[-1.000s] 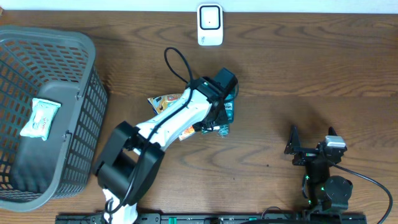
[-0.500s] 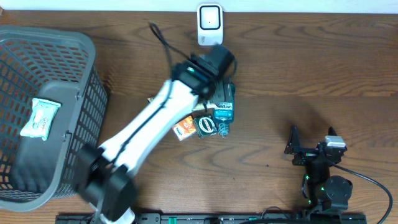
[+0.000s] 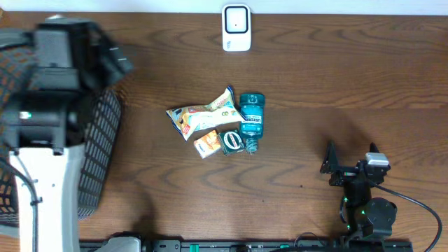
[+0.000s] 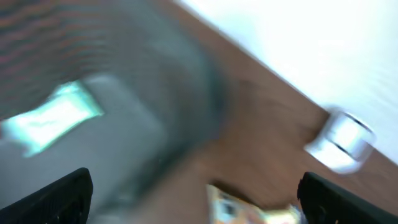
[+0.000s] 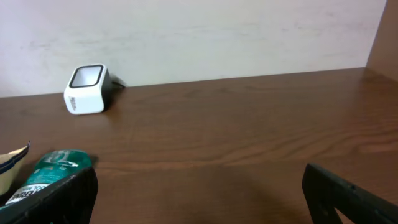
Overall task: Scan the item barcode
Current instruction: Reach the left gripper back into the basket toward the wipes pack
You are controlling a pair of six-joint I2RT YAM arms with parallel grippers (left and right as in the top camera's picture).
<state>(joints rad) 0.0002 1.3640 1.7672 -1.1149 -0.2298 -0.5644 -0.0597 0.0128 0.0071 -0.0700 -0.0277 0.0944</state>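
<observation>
The white barcode scanner (image 3: 236,28) stands at the table's far edge; it also shows as the scanner (image 5: 87,81) in the right wrist view. In mid-table lie the items: a snack bag (image 3: 206,115), a teal bottle (image 3: 252,119), an orange packet (image 3: 206,143) and a small green pack (image 3: 232,141). My left arm (image 3: 49,91) is raised and blurred over the basket. The left gripper (image 4: 199,199) is open and holds nothing. My right gripper (image 3: 350,159) rests open near the front right, and nothing lies between its fingers (image 5: 62,199).
A grey mesh basket (image 3: 105,133) stands at the left and is mostly covered by the left arm. In the left wrist view a pale green packet (image 4: 53,115) lies inside it. A wall runs behind the scanner.
The left arm has swung away from the cluster of items to the far left over the basket. Its jaws have opened wide. The items stay on the table. The right arm has not moved.
</observation>
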